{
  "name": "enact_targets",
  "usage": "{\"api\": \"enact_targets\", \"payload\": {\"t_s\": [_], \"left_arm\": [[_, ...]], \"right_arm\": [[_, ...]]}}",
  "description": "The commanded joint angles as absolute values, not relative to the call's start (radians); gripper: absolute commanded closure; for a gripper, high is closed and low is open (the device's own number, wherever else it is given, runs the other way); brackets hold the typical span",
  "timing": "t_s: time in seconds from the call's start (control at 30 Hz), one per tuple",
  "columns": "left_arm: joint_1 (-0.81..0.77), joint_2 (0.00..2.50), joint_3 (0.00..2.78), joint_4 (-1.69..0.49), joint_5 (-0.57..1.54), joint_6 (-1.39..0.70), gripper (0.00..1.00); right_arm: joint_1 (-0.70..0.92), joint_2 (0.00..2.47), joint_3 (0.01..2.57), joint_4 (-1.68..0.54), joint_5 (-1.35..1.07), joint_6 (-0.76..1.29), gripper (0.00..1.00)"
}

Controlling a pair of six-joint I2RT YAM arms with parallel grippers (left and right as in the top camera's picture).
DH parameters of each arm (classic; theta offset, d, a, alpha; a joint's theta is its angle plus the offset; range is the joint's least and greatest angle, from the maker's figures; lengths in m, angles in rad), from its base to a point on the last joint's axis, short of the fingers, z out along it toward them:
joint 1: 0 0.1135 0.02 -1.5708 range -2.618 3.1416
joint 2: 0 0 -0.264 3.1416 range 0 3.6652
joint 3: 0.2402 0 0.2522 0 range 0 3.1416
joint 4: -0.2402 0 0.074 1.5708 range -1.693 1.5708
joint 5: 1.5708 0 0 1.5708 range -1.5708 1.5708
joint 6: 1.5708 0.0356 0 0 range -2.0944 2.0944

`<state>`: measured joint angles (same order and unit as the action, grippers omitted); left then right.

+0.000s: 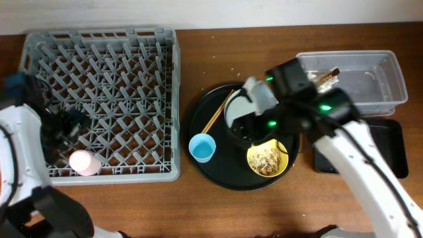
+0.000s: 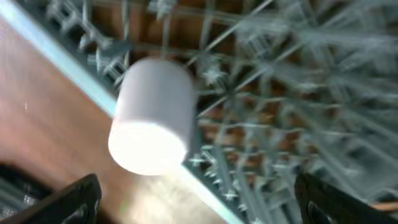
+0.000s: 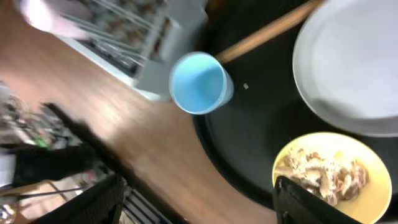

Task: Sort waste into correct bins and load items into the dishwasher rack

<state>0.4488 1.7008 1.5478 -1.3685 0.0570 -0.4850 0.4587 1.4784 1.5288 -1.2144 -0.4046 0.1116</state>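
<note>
The rack (image 1: 99,39) is grey, its floor a regular grid of pegs through which the brown wood-grain worktop (image 1: 264,211) shows, and the pink cup (image 1: 84,162) is a pale, plain shade. On the glossy black round tray (image 1: 228,165) are a light-blue cup (image 1: 201,147), a yellow bowl (image 3: 379,171) of beige-brown scraps (image 1: 266,160), a pale grey plate (image 3: 354,56) and thin brown chopsticks (image 1: 217,114). The tub (image 1: 370,66) is clear with a brown-gold wrapper (image 1: 328,76) inside, the rectangular tray (image 1: 393,142) is black, and the right arm (image 1: 370,165) is white with black joints and green lights.
</note>
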Motion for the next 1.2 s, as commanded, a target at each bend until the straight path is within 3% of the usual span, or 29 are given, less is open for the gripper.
{"api": "enact_targets", "payload": {"t_s": [0.0,0.1,0.13,0.17,0.2,0.27,0.33,0.4,0.43,0.5,0.57,0.73,0.77,0.8,0.9,0.97,1.03,1.07,1.17], "left_arm": [[0.399,1.608,1.711,-1.393,0.37,-0.188,0.01],[0.366,1.507,1.731,-1.374,0.724,0.021,0.01],[0.366,1.496,1.731,-1.38,0.799,0.041,0.01],[0.366,1.493,1.731,-1.394,0.85,0.064,0.01],[0.364,1.493,1.731,-1.417,0.901,0.104,0.01],[0.34,1.493,1.731,-1.434,0.98,0.13,0.01],[0.264,1.493,1.731,-1.401,1.098,0.13,0.01],[0.179,1.493,1.731,-1.32,1.179,0.111,0.01],[0.152,1.494,1.731,-1.272,1.184,0.043,0.01],[0.08,1.504,1.731,-1.18,1.388,0.015,0.01],[-0.013,1.506,1.731,-1.169,1.45,0.015,0.03],[-0.181,1.506,1.731,-1.137,1.514,0.015,0.04],[-0.195,1.506,1.731,-1.131,1.562,0.015,0.08],[-0.205,1.506,1.731,-1.134,1.574,0.015,0.18],[-0.208,1.505,1.731,-1.138,1.574,0.015,0.2],[-0.208,1.505,1.731,-1.137,1.574,0.015,0.36],[-0.208,1.505,1.731,-1.139,1.478,0.015,0.43],[-0.208,1.505,1.731,-1.174,1.297,0.011,0.45],[-0.18,1.505,1.731,-1.28,0.766,-0.107,0.47]], "right_arm": [[0.577,1.596,1.439,-1.077,-0.231,0.224,0.26],[0.618,1.801,1.407,-0.899,-0.171,0.298,0.3],[0.618,1.863,1.407,-0.869,-0.171,0.298,0.37],[0.615,1.913,1.407,-0.85,-0.172,0.299,0.48],[0.615,1.948,1.407,-0.837,-0.173,0.31,0.7],[0.612,1.939,1.412,-0.842,-0.176,0.313,0.96],[0.557,1.826,1.489,-0.96,-0.204,0.286,0.96],[0.439,1.638,1.586,-1.053,-0.474,0.11,0.96],[0.385,1.565,1.602,-1.047,-0.589,0.033,0.96],[0.26,1.398,1.603,-0.926,-0.973,-0.075,0.96],[0.262,1.382,1.603,-0.834,-1.134,-0.075,0.96],[0.342,1.413,1.603,-0.69,-1.156,-0.074,0.96],[0.342,1.422,1.603,-0.661,-1.155,-0.071,0.96],[0.337,1.427,1.603,-0.634,-1.151,-0.07,0.96],[0.334,1.428,1.603,-0.612,-1.119,-0.04,0.96],[0.334,1.428,1.603,-0.612,-1.122,-0.03,0.93],[0.333,1.427,1.603,-0.612,-1.112,-0.025,0.31],[0.314,1.418,1.603,-0.614,-1.045,-0.006,0.25],[0.185,1.371,1.603,-0.756,-0.847,0.089,0.23]]}}
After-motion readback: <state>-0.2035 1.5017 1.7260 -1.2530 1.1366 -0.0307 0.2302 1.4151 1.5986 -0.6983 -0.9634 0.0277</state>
